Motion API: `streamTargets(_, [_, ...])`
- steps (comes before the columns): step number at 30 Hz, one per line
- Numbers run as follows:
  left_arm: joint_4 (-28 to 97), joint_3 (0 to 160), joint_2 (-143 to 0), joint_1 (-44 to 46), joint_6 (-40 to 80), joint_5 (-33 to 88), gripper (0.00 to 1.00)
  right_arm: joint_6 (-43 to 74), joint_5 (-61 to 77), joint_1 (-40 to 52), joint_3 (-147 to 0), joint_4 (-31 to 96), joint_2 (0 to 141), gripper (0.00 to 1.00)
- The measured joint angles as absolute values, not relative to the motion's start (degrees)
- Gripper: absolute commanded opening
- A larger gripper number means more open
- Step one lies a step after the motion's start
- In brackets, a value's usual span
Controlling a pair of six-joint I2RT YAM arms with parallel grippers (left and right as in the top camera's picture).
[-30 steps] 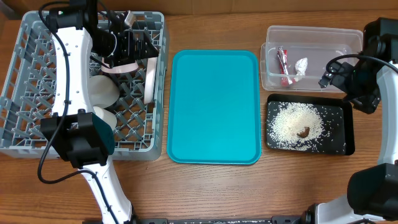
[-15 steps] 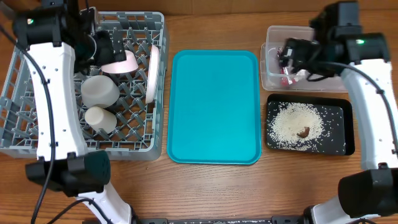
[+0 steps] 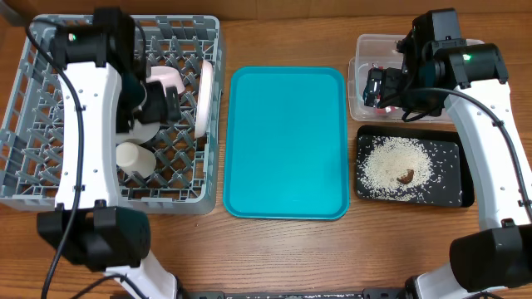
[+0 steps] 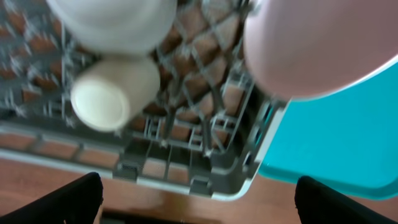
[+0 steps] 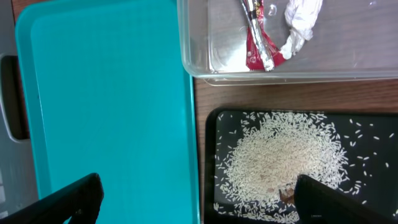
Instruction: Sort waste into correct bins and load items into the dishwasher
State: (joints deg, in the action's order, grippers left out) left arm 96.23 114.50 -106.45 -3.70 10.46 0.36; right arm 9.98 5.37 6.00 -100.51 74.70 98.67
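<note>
The grey dish rack (image 3: pixel 50 178) holds the white plate (image 3: pixel 202 95) on edge, the pinkish bowl (image 3: pixel 166 76), the greyish bowl (image 3: pixel 143 131) partly under my arm, and the white cup (image 3: pixel 133 156). My left gripper (image 3: pixel 162 104) hovers over them, open and empty (image 4: pixel 199 211), with the cup (image 4: pixel 112 93) and greyish bowl below. My right gripper (image 3: pixel 378 87) is open and empty (image 5: pixel 199 208) over the edge of the clear tub (image 5: pixel 199 62). The tub holds the snack wrapper (image 5: pixel 258 43) and crumpled paper (image 5: pixel 301 18). The black tray (image 3: pixel 465 178) holds rice grains (image 5: pixel 280 162) and the brown lump (image 3: pixel 406 176).
The teal serving tray (image 3: pixel 287 141) lies bare between the rack and the bins, and shows in the right wrist view (image 5: pixel 106 106). The rack's front wall (image 4: pixel 186 174) borders bare wooden table.
My right arm swung in from the far right to above the clear tub. My left arm drew back from the pinkish bowl toward the middle of the rack.
</note>
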Motion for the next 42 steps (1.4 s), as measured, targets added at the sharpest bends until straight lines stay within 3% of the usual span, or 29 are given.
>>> streamTargets(6, [85.69,99.53,-93.41,-2.96,10.61,-0.69,1.0,10.37,4.58,6.0,-91.72,67.29,92.2,1.0])
streamTargets(15, [65.01,75.61,-58.98,-2.59,10.59,-1.78,1.0,10.46,3.09,6.0,-68.62,53.17,64.47,1.0])
streamTargets(22, [59.81,61.69,-38.26,-2.59,10.59,-1.98,1.0,10.5,1.37,6.0,-60.4,54.33,48.03,1.0])
streamTargets(42, [67.7,60.12,-35.24,-2.59,10.59,-2.0,1.0,10.5,0.78,6.0,-59.88,60.62,49.01,1.0])
